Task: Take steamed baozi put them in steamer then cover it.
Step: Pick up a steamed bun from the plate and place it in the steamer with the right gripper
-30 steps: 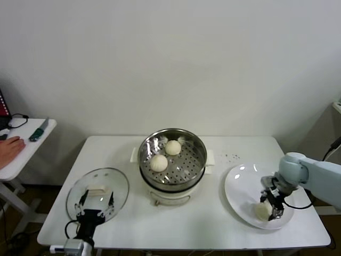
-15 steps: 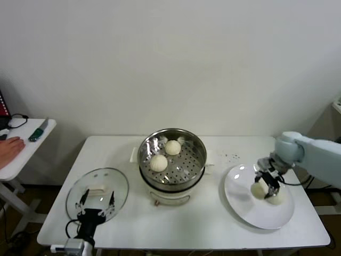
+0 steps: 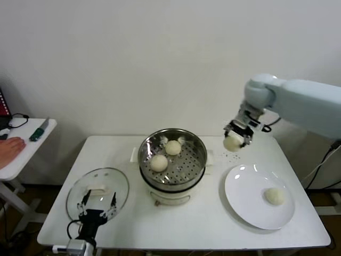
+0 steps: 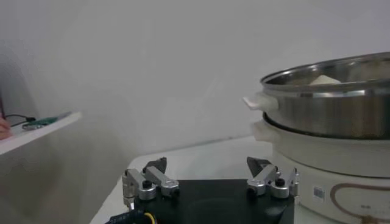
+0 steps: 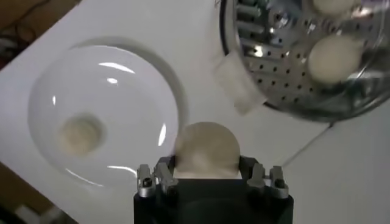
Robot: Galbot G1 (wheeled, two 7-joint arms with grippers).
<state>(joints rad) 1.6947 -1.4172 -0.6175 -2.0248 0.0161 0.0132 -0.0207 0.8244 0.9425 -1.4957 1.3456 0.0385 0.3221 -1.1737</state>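
My right gripper (image 3: 235, 138) is shut on a cream-white baozi (image 3: 232, 142) and holds it in the air, right of the steamer (image 3: 172, 158) and behind the white plate (image 3: 250, 198). In the right wrist view that baozi (image 5: 206, 150) sits between the jaws of the right gripper (image 5: 206, 170). Two baozi (image 3: 159, 162) (image 3: 172, 147) lie on the steamer's perforated tray. One more baozi (image 3: 275, 196) rests on the plate. The glass cover (image 3: 98, 193) lies flat at the table's front left. My left gripper (image 3: 97, 209) hovers open over its near edge.
A white side table (image 3: 24, 146) stands at the far left with a person's hand (image 3: 10, 146), a cable and a small tool on it. The white wall rises close behind the table. Bare tabletop (image 3: 197, 224) runs along the front between cover and plate.
My right gripper has lifted a baozi off the plate and carried it up and back toward the steamer. One baozi stays on the plate. The left arm has barely moved.
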